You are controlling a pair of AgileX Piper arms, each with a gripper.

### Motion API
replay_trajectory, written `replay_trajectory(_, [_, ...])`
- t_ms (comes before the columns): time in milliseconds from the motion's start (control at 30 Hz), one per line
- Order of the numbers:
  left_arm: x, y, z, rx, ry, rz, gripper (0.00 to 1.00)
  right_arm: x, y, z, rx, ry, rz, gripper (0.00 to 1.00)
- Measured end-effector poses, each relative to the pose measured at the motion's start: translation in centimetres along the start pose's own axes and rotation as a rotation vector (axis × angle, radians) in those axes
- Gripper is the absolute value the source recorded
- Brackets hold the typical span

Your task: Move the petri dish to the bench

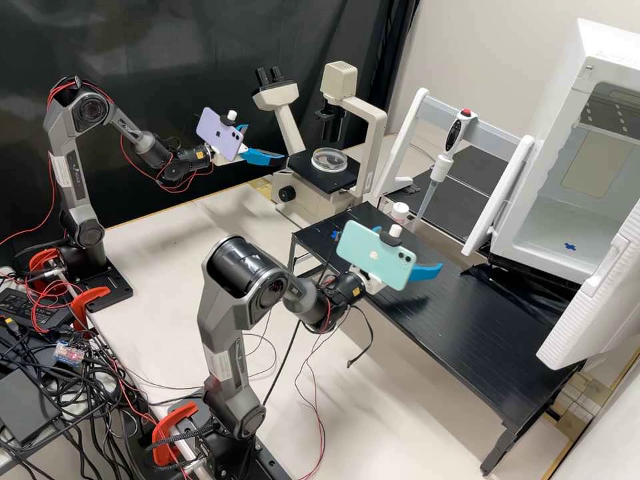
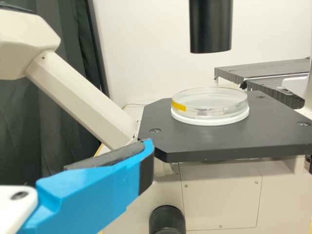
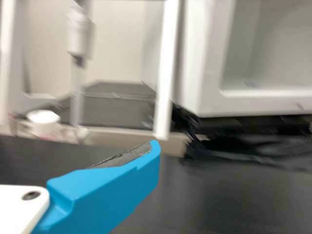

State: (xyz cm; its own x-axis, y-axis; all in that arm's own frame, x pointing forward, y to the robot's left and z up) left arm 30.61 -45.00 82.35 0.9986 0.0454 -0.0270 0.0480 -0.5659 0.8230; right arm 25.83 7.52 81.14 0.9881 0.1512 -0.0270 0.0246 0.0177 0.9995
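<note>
In the high view my left gripper [image 1: 265,142] stands open and empty, short of the microscope stage [image 1: 342,177]. The clear petri dish [image 1: 329,160] lies flat on that stage. From the left wrist, the dish [image 2: 209,111] shows a yellow mark on its side and a white base; my left gripper [image 2: 95,192] is nearer the camera, apart from it. Over the black bench [image 1: 467,333] is my right gripper [image 1: 427,271], partly hidden by a green phone. In the right wrist view this gripper [image 3: 109,190] is open, with nothing against its visible pad.
The microscope's black cylinder [image 2: 210,27] hangs over the dish, and its pale slanted tube [image 2: 80,100] stands beside the stage. A pipette [image 1: 445,157] on a white stand and a white-capped container [image 1: 399,212] are behind the black bench. An open white incubator [image 1: 527,230] stands at the right.
</note>
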Motion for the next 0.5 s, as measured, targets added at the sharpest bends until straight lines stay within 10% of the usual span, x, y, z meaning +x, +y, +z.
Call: replay_trajectory(500, [0.0, 0.0, 0.0, 0.0, 0.0, 0.0, 1.0, -3.1, -6.3, -9.7, -0.117, 0.308, -0.152, 1.0])
